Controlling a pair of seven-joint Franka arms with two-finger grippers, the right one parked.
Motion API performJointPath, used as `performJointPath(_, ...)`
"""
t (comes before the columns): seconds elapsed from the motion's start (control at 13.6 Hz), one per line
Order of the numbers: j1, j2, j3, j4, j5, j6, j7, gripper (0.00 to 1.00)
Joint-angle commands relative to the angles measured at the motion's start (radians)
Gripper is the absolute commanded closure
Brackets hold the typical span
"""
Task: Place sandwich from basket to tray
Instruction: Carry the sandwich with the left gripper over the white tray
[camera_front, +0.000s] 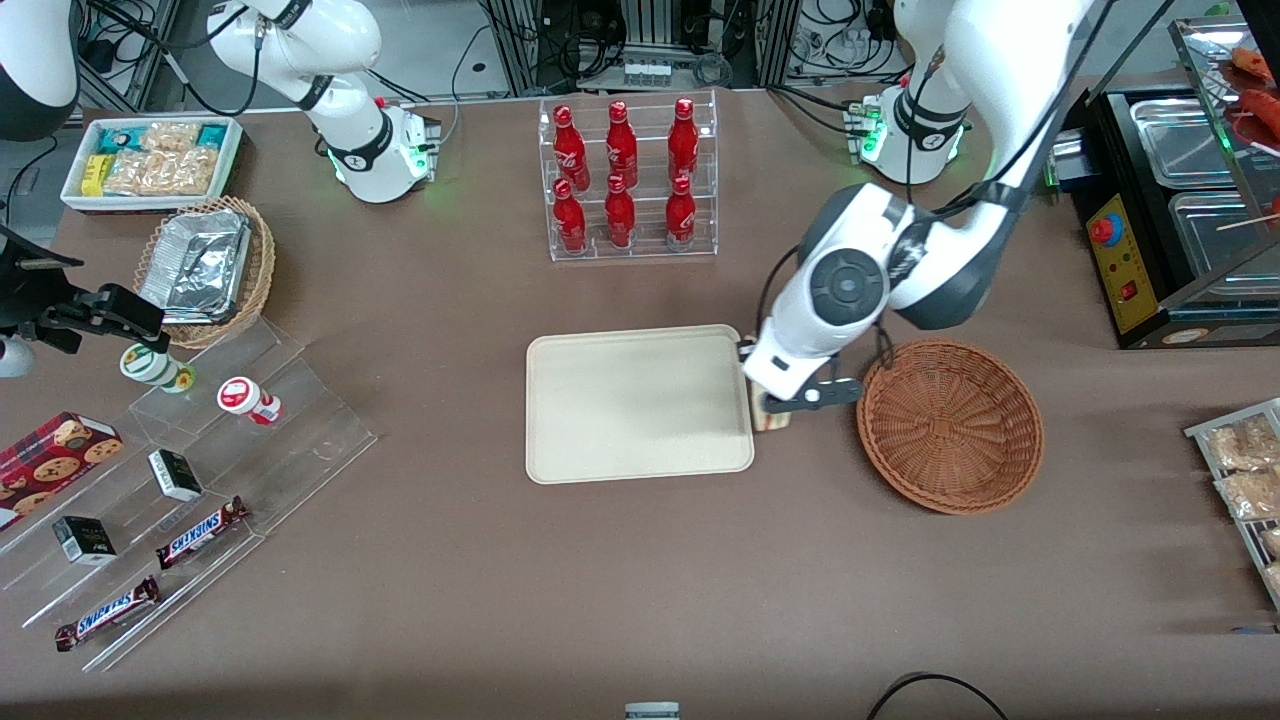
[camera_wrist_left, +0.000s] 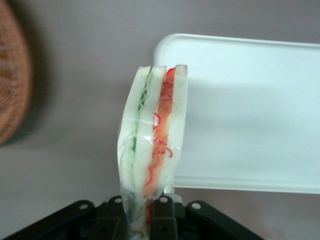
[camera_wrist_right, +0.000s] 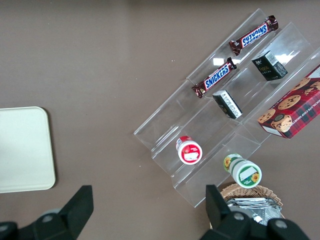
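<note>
One sandwich (camera_wrist_left: 152, 145) gripped in tool (camera_wrist_left: 142, 212), btwn tray (camera_front: 640, 405) edge & basket (camera_front: 950, 425).

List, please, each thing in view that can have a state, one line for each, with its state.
end effector: shut on the sandwich, between basket and tray, by the tray's edge.
sandwich: wrapped in clear film, held out of the basket, not yet on the tray.
basket: upright, nothing in it.
tray: flat on the table, nothing on it.
red bottles: upright in the clear rack.
</note>
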Motion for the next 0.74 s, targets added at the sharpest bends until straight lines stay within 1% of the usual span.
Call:
performJointPath(0.0,-0.104,0.17,0.013,0.206,0.027,-0.034,-0.065,1.0)
performJointPath(0.15,-0.166,0.214,0.013,0.239,0.12,-0.033,-0.118,1.0)
performJointPath(0.22,-0.187,0.235,0.013,0.264,0.141,-0.033,-0.163,1.0)
performJointPath(0.37,-0.207,0.28,0.013,0.314,0.155,-0.031,-0.174,1.0)
performJointPath(0.51,-0.242,0.332,0.025,0.373,0.163,-0.027,-0.229,1.0)
performJointPath(0.66,-0.278,0.376,0.053,0.429,0.211,-0.024,-0.282,1.0)
